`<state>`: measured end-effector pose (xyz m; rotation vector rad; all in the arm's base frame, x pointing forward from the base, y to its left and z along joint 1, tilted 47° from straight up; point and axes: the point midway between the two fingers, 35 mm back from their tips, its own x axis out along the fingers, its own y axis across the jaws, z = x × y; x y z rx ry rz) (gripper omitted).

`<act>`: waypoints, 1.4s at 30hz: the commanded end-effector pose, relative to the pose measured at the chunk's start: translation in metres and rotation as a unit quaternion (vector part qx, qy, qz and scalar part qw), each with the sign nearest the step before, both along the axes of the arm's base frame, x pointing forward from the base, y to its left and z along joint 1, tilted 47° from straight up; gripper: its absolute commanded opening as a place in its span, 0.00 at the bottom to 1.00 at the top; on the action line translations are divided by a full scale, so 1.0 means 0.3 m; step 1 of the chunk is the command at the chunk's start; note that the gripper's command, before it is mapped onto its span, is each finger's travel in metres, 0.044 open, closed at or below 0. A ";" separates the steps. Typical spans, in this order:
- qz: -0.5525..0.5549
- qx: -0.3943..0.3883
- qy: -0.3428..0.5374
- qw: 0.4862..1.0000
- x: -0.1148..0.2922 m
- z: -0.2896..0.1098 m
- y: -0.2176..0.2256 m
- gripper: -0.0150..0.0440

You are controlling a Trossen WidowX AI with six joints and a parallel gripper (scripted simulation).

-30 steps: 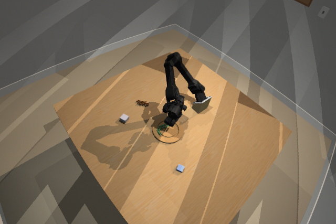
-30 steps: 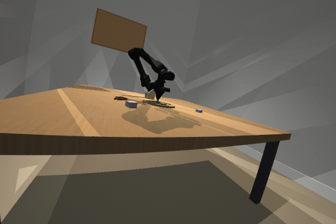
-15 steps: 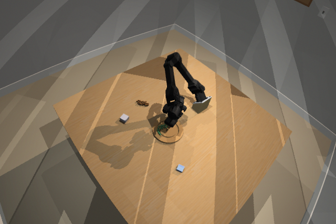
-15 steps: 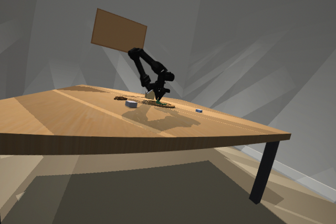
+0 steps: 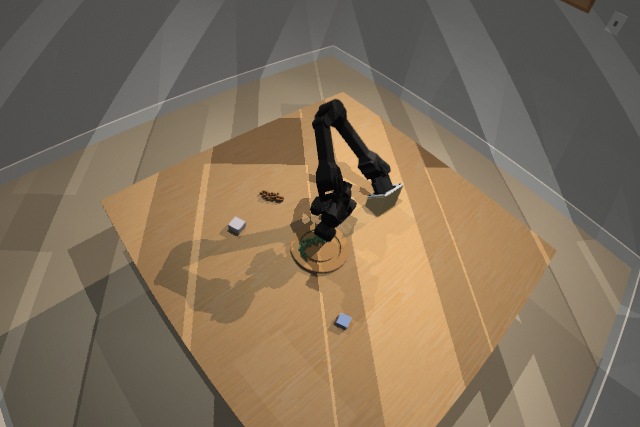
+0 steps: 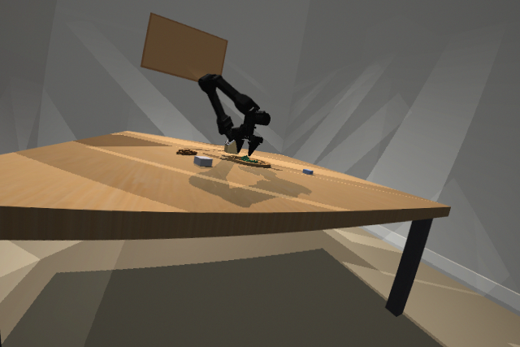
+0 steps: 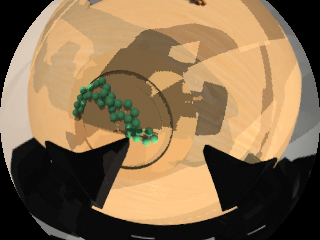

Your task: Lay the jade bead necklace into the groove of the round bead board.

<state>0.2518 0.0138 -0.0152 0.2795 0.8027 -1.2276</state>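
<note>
Wide wooden bench carries everything. Black six-joint arm is folded down over the round wooden bead board, wrist pointed at the board so a release lands on it.

Gripper is hung just above the board, fingers spread wide with nothing between them; the grip appears to be given up so the strand can settle.

String of jade-green beads is lying on the board, draped in a loose wavy line from the board's edge region inward. Part is seen near the dark circular groove, but the strand cuts across it rather than following it, so seating is judged incomplete.

Well apart and uninvolved: brown bead cluster, pale grey cube, small blue cube.
</note>
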 end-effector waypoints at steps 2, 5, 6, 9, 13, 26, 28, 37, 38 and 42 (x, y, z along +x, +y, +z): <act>-0.002 0.004 -0.004 1.000 0.005 0.008 0.011 1.00; -0.002 0.004 -0.004 1.000 0.005 0.008 0.011 1.00; -0.002 0.004 -0.004 1.000 0.005 0.008 0.011 1.00; -0.002 0.004 -0.004 1.000 0.005 0.008 0.011 1.00; -0.002 0.004 -0.004 1.000 0.005 0.008 0.011 1.00; -0.002 0.004 -0.004 1.000 0.005 0.008 0.011 1.00; -0.002 0.004 -0.004 1.000 0.005 0.008 0.011 1.00; 0.213 -0.031 0.224 0.951 0.103 0.032 0.086 0.78; 0.245 -0.036 0.257 0.934 0.118 0.036 0.098 0.78; 0.290 -0.044 0.305 0.906 0.138 0.041 0.114 0.78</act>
